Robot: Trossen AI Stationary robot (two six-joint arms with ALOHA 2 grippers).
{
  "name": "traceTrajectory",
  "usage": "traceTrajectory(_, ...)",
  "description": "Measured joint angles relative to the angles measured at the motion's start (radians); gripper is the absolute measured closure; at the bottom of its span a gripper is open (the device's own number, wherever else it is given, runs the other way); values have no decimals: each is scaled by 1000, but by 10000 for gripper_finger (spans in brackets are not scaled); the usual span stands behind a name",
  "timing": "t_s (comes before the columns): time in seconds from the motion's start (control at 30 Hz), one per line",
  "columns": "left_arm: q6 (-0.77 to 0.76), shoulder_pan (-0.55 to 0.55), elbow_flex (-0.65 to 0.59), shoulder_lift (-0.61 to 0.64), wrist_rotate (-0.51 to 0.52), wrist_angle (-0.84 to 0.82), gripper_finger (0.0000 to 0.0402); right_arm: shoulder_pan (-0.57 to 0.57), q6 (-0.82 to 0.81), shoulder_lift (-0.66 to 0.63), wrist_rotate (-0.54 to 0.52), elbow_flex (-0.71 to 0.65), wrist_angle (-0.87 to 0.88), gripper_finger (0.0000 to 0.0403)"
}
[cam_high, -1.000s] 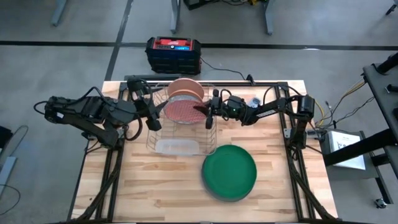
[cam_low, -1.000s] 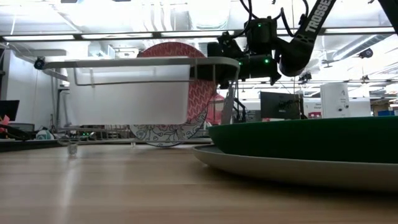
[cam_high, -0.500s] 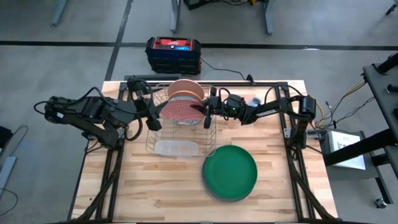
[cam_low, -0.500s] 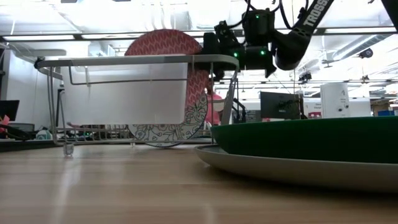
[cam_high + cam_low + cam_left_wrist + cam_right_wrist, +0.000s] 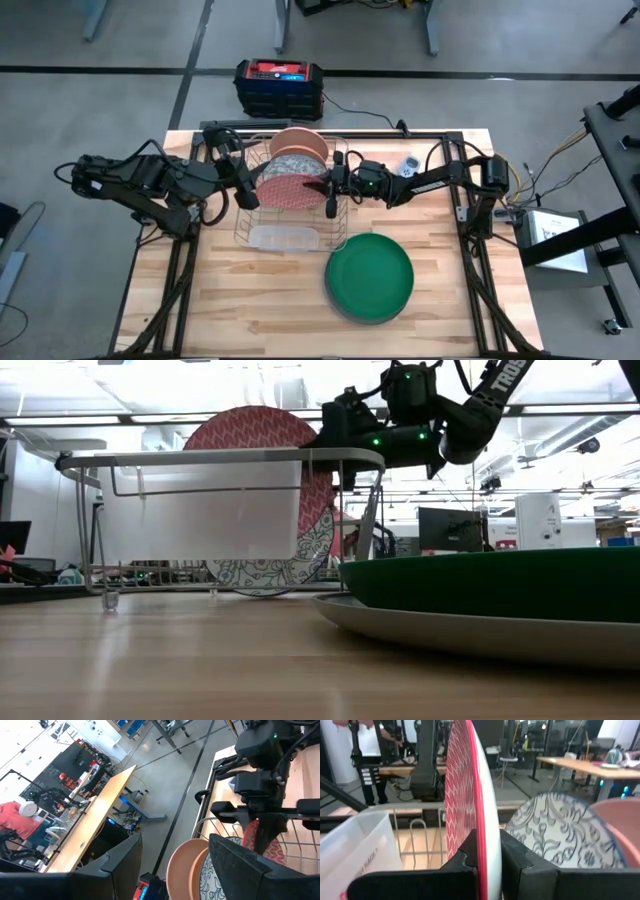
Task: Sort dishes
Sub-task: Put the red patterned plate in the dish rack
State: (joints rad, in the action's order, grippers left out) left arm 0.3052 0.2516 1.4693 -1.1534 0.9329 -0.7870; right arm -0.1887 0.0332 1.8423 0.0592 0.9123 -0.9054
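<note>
Right gripper (image 5: pixel 327 187) pinching rim of red plate (image 5: pixel 285 189), upright on edge over wire rack (image 5: pixel 262 226), centre of high view. Plate face parallel to patterned plate (image 5: pixel 297 164) and pink plate (image 5: pixel 297 142) behind. Left gripper (image 5: pixel 243 188) parted, at rack's left edge.

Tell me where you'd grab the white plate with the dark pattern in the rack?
Grab its top rim. The patterned plate stands on edge in the wire rack, between the pink plate and the red plate, with an open gap to the red plate. Come from above, pinching both faces, like the right tool pinches the red plate. The left tool waits at the rack's other side.
</note>
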Motion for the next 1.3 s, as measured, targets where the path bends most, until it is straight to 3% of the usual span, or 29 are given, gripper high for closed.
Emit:
traceTrajectory(0.37, -10, 0, -7, 0, 0, 0, 183, -1, 21, 13, -34, 0, 93, 384)
traceTrajectory(1.03, -51, 0, -25, 2, 0, -29, 183, -5, -14, 7, -43, 0, 130, 310)
traceTrajectory(1.3, -108, 0, -26, 2, 0, -77, 183, -4, -59, -87, -64, 0, 301, 280)
